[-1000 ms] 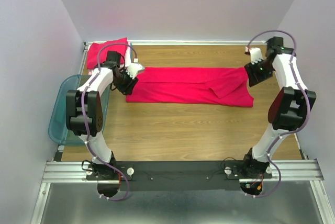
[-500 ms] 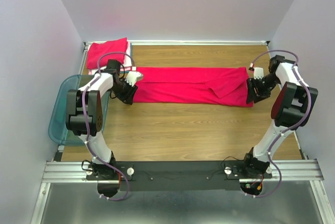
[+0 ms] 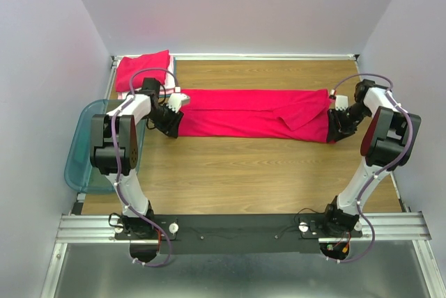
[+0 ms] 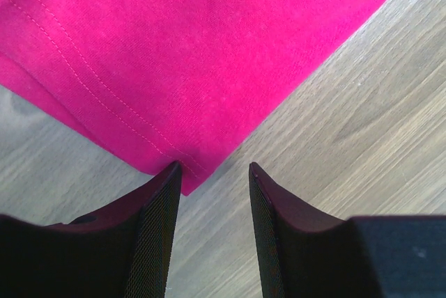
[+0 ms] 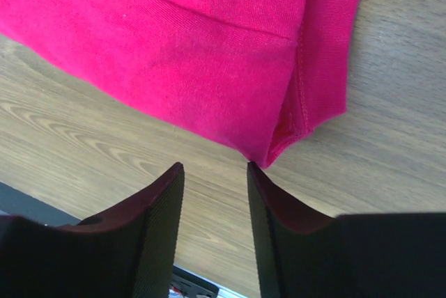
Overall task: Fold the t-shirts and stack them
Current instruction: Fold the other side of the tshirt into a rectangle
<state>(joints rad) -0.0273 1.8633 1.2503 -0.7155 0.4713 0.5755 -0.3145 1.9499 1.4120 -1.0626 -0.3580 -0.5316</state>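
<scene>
One red-pink t-shirt (image 3: 254, 113) lies folded into a long strip across the wooden table. Another folded red-pink t-shirt (image 3: 143, 69) rests at the back left corner. My left gripper (image 3: 173, 127) stands open at the strip's near left corner. In the left wrist view that gripper (image 4: 214, 167) has the hemmed corner of the shirt (image 4: 195, 54) just at its fingertips, not pinched. My right gripper (image 3: 334, 131) stands open at the strip's near right corner. In the right wrist view the gripper (image 5: 214, 167) has the folded corner of the shirt (image 5: 195, 54) touching the right fingertip (image 5: 252, 168).
A translucent teal bin (image 3: 80, 152) sits off the table's left edge beside my left arm. Grey walls close in the table at the back and both sides. Bare wood (image 3: 251, 173) lies between the shirt and the arm bases.
My right arm has swung down from above the back right to the shirt's near right corner, and its jaws have narrowed a little. My left gripper has edged onto the near left corner.
</scene>
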